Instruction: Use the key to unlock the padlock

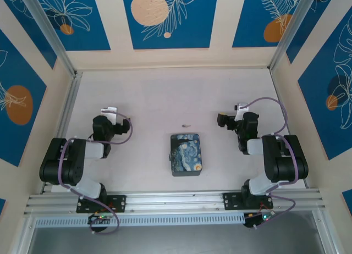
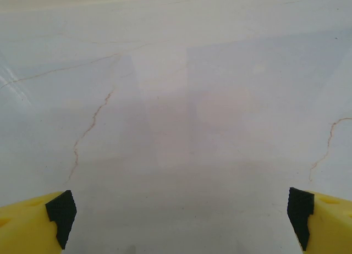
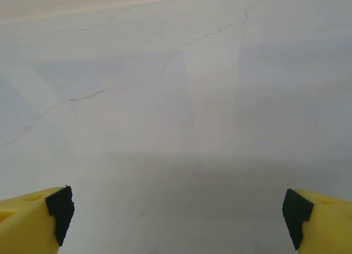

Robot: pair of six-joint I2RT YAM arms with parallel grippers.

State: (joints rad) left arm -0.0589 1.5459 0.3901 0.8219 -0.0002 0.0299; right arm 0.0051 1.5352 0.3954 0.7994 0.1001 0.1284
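So which arm would you send for the key [image 1: 187, 125] first? From the top camera it's just a grey sliver on the table [image 1: 143, 94], a bit past the far edge of the painted box [image 1: 186, 154]. (tinker_jo)

Right one, imo. The right gripper [image 3: 179, 210] sits off to the key's right at roughly the same depth on the table. The left gripper [image 2: 179, 210] is well off on the other side, clearly the longer trip. The key's long axis runs left-to-right in the top view, more or less pointing at the right arm, so I'd guess the wrist needs a turn to pinch across it and not along it. (benchrat)

Are the fingers ready though? (tinker_jo)

Yep, both wrist cams show the yellow fingers spread wide with nothing between them, just bare tabletop. (benchrat)

And the padlock [image 1: 170, 158]? (tinker_jo)

Looks like the tiny silvery bit at the box's left edge, which is the left arm's side. It's too small to tell how it hangs or which way the keyhole faces. My guess is left steadies it, right brings the key. (benchrat)
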